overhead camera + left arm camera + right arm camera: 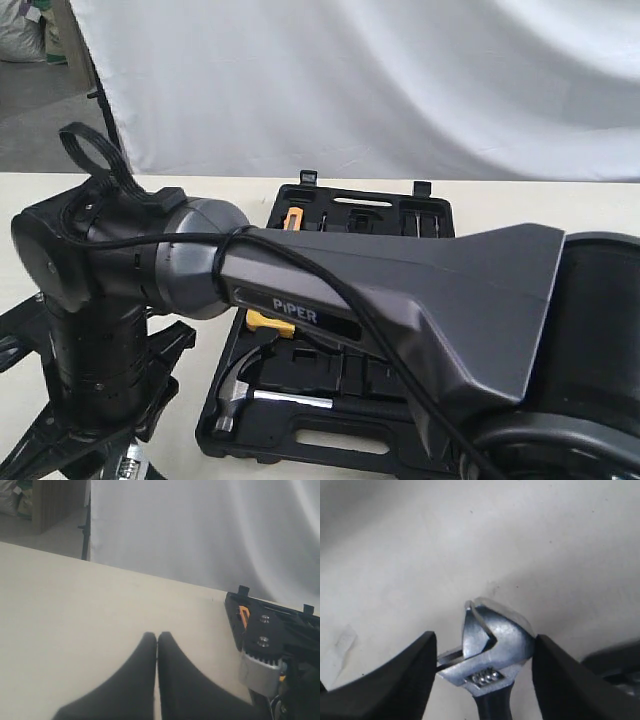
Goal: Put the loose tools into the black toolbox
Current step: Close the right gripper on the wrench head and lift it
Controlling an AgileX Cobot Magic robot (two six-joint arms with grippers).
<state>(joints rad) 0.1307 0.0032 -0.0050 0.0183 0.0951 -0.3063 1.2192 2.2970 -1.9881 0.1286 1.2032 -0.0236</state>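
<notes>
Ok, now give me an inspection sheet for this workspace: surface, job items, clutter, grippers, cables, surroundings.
Surface: pale table, no spills seen.
Job's things: adjustable wrench in the right gripper; claw hammer lying in the open black toolbox; tape roll not seen.
Clutter: yellow tape measure and orange utility knife, both in the toolbox.
Grippers: left gripper shut, empty; right gripper closed on the wrench head.
Cables: black cable draped along the near arm.
Surroundings: white backdrop cloth; sack on the floor beyond.

Exterior looks past arm (400, 290); left wrist shares toolbox (234, 605).
</notes>
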